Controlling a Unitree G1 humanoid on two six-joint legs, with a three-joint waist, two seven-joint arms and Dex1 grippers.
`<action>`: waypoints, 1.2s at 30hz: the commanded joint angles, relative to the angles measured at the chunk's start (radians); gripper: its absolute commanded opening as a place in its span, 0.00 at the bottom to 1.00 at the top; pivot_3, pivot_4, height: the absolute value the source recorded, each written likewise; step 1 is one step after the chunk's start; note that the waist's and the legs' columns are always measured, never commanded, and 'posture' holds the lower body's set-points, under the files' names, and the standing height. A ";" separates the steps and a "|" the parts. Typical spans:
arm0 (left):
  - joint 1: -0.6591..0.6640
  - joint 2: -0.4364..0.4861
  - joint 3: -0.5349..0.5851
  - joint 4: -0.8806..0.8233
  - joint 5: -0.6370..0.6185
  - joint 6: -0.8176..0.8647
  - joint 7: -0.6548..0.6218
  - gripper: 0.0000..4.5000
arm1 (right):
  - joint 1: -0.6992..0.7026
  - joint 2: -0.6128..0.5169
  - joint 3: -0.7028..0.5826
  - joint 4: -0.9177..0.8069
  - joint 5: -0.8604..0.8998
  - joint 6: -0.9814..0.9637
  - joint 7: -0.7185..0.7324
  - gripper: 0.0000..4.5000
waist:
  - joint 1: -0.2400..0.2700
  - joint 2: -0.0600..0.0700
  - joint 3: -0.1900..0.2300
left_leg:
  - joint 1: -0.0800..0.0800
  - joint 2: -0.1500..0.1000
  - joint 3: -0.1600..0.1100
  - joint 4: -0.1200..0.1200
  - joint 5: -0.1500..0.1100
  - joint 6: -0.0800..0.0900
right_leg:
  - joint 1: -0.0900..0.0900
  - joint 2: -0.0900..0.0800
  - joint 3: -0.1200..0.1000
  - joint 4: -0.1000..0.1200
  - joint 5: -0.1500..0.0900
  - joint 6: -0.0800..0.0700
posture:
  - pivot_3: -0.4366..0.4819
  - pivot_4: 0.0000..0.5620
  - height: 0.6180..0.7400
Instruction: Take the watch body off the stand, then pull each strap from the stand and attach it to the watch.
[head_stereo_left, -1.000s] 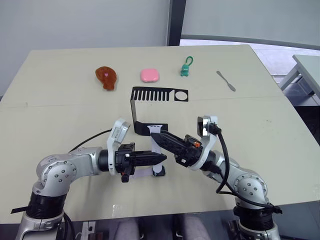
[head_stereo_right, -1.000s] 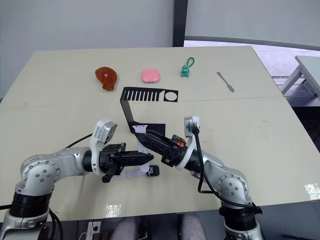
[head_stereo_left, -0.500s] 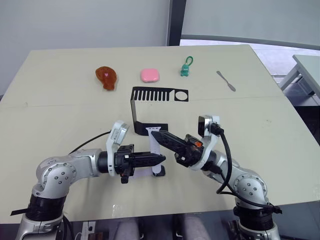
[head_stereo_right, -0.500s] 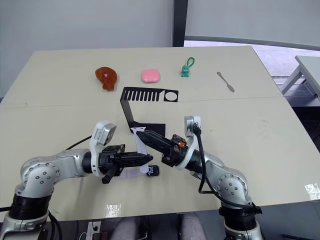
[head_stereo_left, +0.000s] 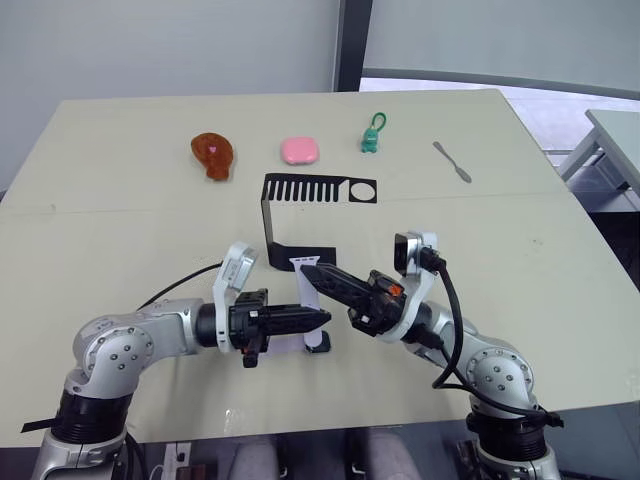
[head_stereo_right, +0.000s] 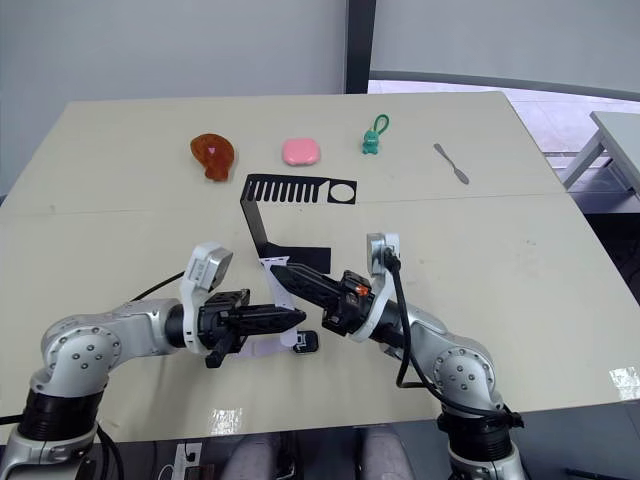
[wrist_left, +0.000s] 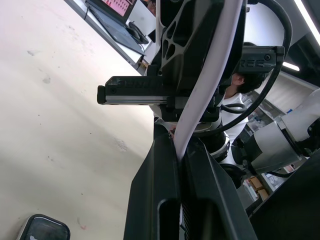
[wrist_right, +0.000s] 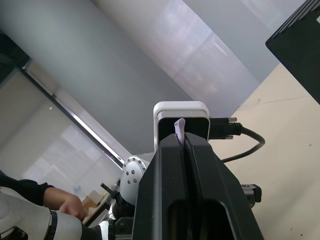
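Table (head_stereo_left: 120, 200): pale beige, plain. Stand (head_stereo_left: 300, 190): matte black, row of slot cut-outs plus round hole in top plate. Strap (wrist_left: 205, 85): pale lavender-grey, plain. Watch body (wrist_left: 42, 229): black case, dark glossy screen. Left gripper (head_stereo_left: 322, 318), right gripper (head_stereo_left: 308, 270): black fingers; arms silver-grey, white wrist modules, orange spot on right wrist. At 12 o'clock: pink soap-like block (head_stereo_left: 299, 150). At 11: brown drumstick toy (head_stereo_left: 213, 153), small pink mark. At 1: green figure (head_stereo_left: 371, 135) with loop; grey spatula (head_stereo_left: 452, 161).
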 joint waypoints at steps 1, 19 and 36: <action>0.016 0.010 0.010 -0.061 0.034 -0.067 -0.045 0.00 | -0.008 -0.006 0.002 -0.013 0.015 -0.001 0.032 0.01 | -0.001 0.000 0.000 | 0.000 0.000 0.000 0.000 0.000 0.000 | 0.000 0.000 0.000 0.000 0.000 0.000 | 0.48 0.27 1.00; 0.347 0.268 0.182 0.065 0.679 -0.901 -0.415 0.99 | 0.232 -0.469 -0.285 -0.164 -0.334 -0.275 0.281 0.00 | 0.003 0.000 0.000 | -0.002 -0.003 0.000 -0.013 -0.001 0.002 | -0.001 -0.003 -0.002 -0.014 0.000 0.000 | 0.48 0.27 1.00; 0.185 0.124 -0.195 -0.068 0.909 -0.787 -0.221 0.99 | 0.392 -0.526 -0.359 -0.176 -0.420 -0.370 0.347 0.00 | 0.005 -0.001 0.001 | 0.004 -0.004 0.001 -0.014 0.003 0.006 | 0.004 -0.002 -0.001 -0.014 0.006 0.002 | 0.48 0.27 1.00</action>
